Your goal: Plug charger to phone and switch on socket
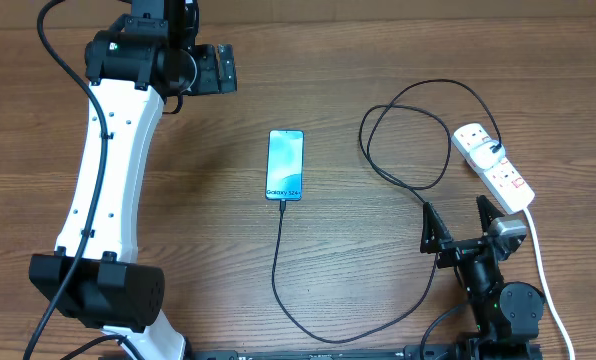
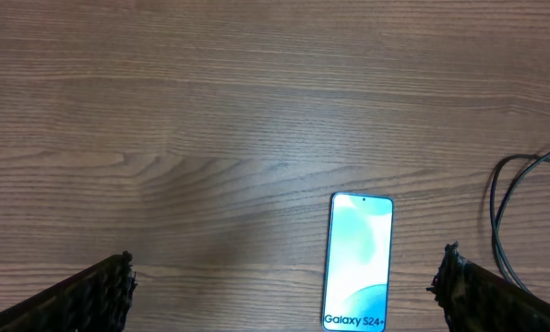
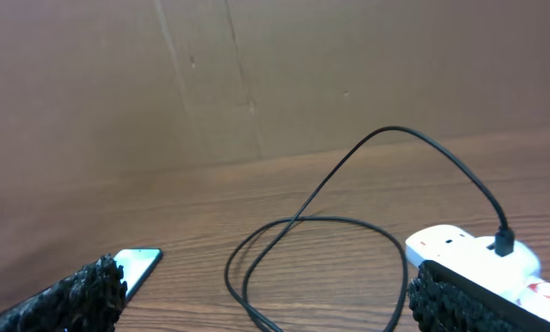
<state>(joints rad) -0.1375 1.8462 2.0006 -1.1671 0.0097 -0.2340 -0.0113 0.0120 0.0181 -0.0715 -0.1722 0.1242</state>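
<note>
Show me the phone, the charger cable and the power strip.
phone [image 1: 285, 165], overhead view, middle of its screen.
charger cable [image 1: 277, 250], overhead view, straight run below the phone.
power strip [image 1: 500, 172], overhead view, white top face.

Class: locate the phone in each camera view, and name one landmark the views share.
Overhead: phone at picture centre.
Left wrist: lower middle-right, bottom edge cut off.
Right wrist: only a corner, bottom left.
Shared landmark: the black charger cable, looping right of the phone in every view.

Charger [image 1: 277, 240] reaches phone [image 1: 285, 164] — socket [image 1: 498, 170] apart.
</note>
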